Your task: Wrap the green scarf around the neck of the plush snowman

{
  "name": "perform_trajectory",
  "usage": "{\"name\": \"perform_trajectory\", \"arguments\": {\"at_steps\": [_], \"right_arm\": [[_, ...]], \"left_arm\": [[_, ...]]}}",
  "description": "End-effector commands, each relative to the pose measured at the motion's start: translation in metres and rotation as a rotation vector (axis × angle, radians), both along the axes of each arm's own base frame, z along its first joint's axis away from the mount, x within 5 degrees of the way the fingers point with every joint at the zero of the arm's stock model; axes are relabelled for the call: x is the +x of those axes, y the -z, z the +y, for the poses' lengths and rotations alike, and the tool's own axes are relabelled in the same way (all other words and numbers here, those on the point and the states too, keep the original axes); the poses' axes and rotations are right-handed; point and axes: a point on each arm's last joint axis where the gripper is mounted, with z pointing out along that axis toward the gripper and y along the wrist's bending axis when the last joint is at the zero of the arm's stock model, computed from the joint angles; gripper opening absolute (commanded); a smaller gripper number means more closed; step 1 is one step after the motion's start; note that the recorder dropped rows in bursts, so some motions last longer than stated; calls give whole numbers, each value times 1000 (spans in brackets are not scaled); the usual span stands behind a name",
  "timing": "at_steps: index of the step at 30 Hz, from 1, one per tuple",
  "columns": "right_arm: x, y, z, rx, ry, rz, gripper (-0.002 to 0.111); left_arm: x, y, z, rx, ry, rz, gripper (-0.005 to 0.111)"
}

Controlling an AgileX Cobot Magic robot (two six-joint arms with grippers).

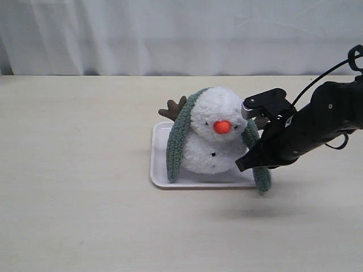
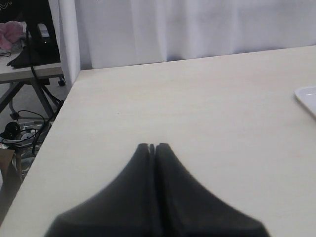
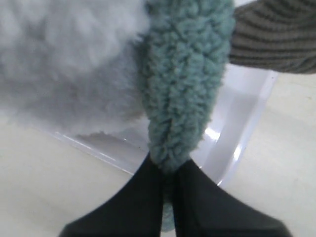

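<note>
The plush snowman [image 1: 212, 136] sits upright on a white tray [image 1: 160, 170], orange nose facing forward. The green scarf [image 1: 177, 141] is draped over the back of its head, one end hanging down each side. My right gripper [image 1: 248, 163] is shut on the scarf's right-hand end, low beside the snowman's body. In the right wrist view the fuzzy scarf [image 3: 185, 79] is pinched between the black fingers [image 3: 143, 192], with the white plush snowman [image 3: 64, 59] next to it. My left gripper [image 2: 152, 146] is shut and holds nothing, far from the snowman over bare table.
A brown corduroy twig arm [image 1: 173, 109] sticks out behind the snowman; another twig arm [image 3: 274, 34] shows in the right wrist view. The tray's corner [image 2: 307, 96] shows in the left wrist view. The table's left edge [image 2: 47, 143] drops to a floor with cables. A white curtain hangs behind.
</note>
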Motion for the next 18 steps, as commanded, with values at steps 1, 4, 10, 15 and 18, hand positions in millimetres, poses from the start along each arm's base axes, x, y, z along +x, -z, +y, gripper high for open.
{"name": "perform_trajectory", "arguments": {"at_steps": [1,4,10,15,18], "right_arm": [[-1,-3,1,19,9,-6,4],[-1,-6,1,29,16,-17,4],[-3,-16,2,56,19,-43,4],[-5,-19,5,110,56,-27,4],[-8,-18,7,124,40,7,12]], "left_arm": [[0,0,0,-5,0,-10,0],[0,0,0,-5,0,-10,0],[0,0,0,-5,0,-10,0],[0,0,0,-5,0,-10,0],[0,0,0,-5,0,-10,0]]}}
